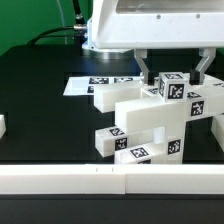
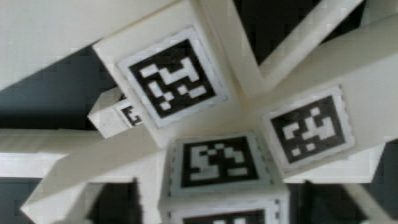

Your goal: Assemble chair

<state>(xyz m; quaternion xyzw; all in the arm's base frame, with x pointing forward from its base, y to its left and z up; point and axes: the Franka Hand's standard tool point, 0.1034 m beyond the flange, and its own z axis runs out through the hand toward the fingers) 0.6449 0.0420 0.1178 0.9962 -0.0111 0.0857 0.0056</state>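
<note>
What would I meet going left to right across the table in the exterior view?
A white piece at the left edge → marker board → chair.

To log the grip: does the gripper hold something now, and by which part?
Nothing held yet: the gripper straddles the top block of the chair, still closing.

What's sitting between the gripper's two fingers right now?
The chair's tagged top block, with a finger of the gripper on either side; the exterior view shows it.
</note>
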